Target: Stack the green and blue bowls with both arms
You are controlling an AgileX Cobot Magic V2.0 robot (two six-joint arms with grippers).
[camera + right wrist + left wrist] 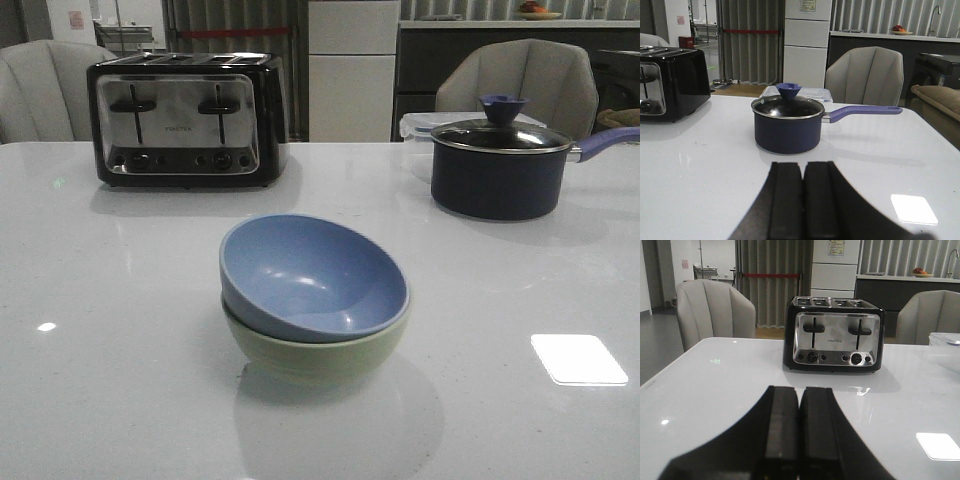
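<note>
Nearest the front camera, the glossy white table (120, 400) carries everything else. Toward its far left stands a black and chrome four-slot toaster (187, 120), and toward the far right a dark navy saucepan with glass lid and purple handle (500, 165), with a clear lidded plastic container (418, 127) just behind it. At mid-table the dusty blue matte bowl (315, 275) sits nested, slightly tilted, inside the pale sage green matte bowl (320, 355), which rests on the tabletop. Neither arm appears in the front view. Each wrist view shows its own black gripper, left gripper (799, 440) and right gripper (803, 205), fingers pressed together and holding nothing, above bare tabletop.
</note>
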